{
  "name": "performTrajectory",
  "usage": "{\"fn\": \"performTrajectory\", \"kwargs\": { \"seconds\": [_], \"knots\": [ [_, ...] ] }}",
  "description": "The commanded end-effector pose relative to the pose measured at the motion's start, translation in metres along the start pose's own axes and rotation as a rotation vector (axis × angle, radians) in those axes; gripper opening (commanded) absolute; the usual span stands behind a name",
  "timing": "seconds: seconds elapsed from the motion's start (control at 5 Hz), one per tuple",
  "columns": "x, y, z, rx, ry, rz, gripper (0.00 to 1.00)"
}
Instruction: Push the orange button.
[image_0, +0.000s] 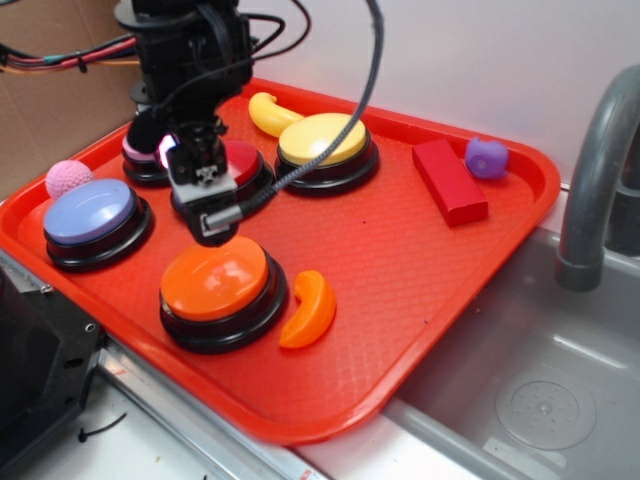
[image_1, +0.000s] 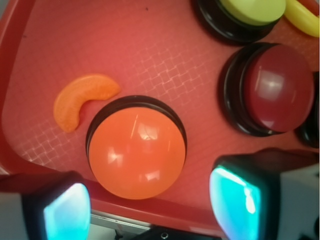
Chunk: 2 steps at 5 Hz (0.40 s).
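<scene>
Hovering above the red tray (image_0: 420, 330), the gripper (image_0: 205, 200) hangs just over the far rim of the orange button (image_0: 215, 280), tip several centimetres above the dome and not touching it

Key relation: in the wrist view the orange button (image_1: 136, 155) sits between the two fingers (image_1: 65, 210), centred slightly toward the left pad, with the dome in front of and below the fingertips. Judgement: the move needed is mostly straight down, with a small shift toward the near edge of the tray to land on the dome's centre rather than its rim. The button is round, so no long axis matters. Only one arm is present

Fingers: spread wide, nothing held; both pads show at the bottom corners of the wrist view with the dome in the gap. Judgement: open fingers could straddle the dome instead of pressing it

Position of target: near edge of the tray, toward its left half, black base resting on the tray floor

Tray contents: orange crescent toy (image_0: 308, 310) just beside the button on its right, apart from the base in the wrist view; red-topped button (image_1: 272, 95) behind the gripper; yellow button (image_0: 322, 140) and yellow banana-shaped toy (image_0: 268, 112) at the far edge; blue-lilac button (image_0: 88, 215) at the left edge; pink knitted ball (image_0: 68, 178); red block (image_0: 450, 182); purple toy (image_0: 486, 158) near the far right corner. A further pink-topped button is mostly hidden behind the arm
</scene>
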<state>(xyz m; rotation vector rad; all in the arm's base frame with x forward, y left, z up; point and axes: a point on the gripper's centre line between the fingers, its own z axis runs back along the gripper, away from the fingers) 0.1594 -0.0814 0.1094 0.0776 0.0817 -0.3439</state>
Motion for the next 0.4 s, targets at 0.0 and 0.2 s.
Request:
{"fn": "performTrajectory", "kwargs": {
  "seconds": [0.0,0.2],
  "knots": [
    [0.0056,-0.0093,0.0311,0.035,-0.057,-0.007,1.00],
    [0.0036,-0.0100,0.0355,0.036,-0.083,0.008,1.00]
  ]
}}
